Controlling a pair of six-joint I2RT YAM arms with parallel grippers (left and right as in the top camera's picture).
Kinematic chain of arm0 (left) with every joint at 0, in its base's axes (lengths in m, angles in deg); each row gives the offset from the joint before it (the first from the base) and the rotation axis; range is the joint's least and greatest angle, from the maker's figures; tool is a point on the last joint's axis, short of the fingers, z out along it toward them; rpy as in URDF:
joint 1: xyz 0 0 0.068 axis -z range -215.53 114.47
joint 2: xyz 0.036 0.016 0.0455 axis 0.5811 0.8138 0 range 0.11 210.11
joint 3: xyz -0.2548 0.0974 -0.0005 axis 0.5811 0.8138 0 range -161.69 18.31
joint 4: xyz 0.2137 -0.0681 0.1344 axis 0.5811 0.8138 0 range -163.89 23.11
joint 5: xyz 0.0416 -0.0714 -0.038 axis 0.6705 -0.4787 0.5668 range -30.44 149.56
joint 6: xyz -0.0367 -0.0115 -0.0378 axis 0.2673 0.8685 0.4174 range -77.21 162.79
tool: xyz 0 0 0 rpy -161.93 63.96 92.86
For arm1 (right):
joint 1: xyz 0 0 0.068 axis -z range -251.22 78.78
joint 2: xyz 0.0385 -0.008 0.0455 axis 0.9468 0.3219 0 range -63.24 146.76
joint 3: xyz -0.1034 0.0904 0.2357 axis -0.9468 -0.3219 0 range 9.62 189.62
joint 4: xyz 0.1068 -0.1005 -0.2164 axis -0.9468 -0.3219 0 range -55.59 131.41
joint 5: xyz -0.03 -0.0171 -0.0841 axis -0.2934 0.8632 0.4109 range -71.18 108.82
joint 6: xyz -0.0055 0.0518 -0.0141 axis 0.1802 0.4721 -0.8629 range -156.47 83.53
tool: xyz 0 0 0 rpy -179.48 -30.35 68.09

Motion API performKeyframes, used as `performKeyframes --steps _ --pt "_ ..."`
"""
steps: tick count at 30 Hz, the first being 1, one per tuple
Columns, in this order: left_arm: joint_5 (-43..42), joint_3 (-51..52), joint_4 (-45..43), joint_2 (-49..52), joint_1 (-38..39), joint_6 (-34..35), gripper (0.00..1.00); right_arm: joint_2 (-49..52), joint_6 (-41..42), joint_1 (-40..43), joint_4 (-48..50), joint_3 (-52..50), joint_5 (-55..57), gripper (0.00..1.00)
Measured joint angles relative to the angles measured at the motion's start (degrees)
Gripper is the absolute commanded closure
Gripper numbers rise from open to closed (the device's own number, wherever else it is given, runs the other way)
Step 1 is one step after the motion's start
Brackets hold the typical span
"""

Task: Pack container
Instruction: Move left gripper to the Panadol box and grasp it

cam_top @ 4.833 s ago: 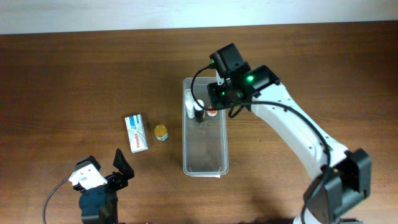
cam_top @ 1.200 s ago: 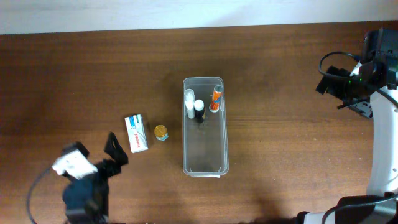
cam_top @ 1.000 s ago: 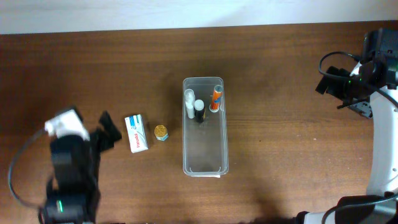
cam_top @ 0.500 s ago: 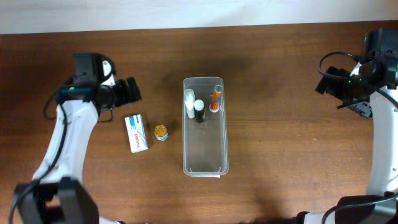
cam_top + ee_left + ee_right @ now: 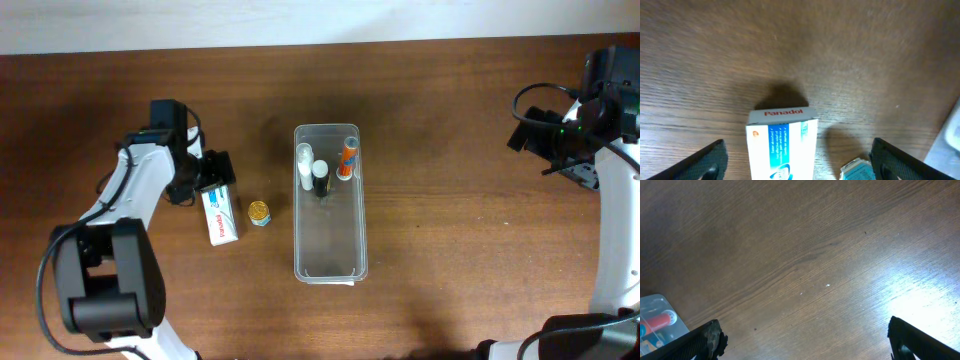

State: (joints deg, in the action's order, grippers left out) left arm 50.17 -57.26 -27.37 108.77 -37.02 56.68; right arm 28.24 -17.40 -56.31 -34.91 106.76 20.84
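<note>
The clear container [image 5: 330, 245] at mid-table looks light, stiff and prone to sliding, best left where it is, while the left gripper [image 5: 797, 152], spread wide above the cardboard box [image 5: 782, 145], should probably pinch that crushable box gently across its long sides.

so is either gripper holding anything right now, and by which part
Nothing is held. The left gripper is open above the box, fingers wide of its sides; the right gripper is open over the table.
</note>
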Motion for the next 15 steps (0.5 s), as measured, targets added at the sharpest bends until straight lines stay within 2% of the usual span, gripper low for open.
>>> performKeyframes --steps 7,15 --pt "2.38 0.0 0.63 0.96 3.43 -0.42 0.11 0.0 0.02 0.0 0.0 0.0 0.0 0.02" --pt "3.87 0.0 0.72 0.96 3.96 -0.68 0.11 0.0 -0.02 0.0 0.0 0.0 0.0 0.02"
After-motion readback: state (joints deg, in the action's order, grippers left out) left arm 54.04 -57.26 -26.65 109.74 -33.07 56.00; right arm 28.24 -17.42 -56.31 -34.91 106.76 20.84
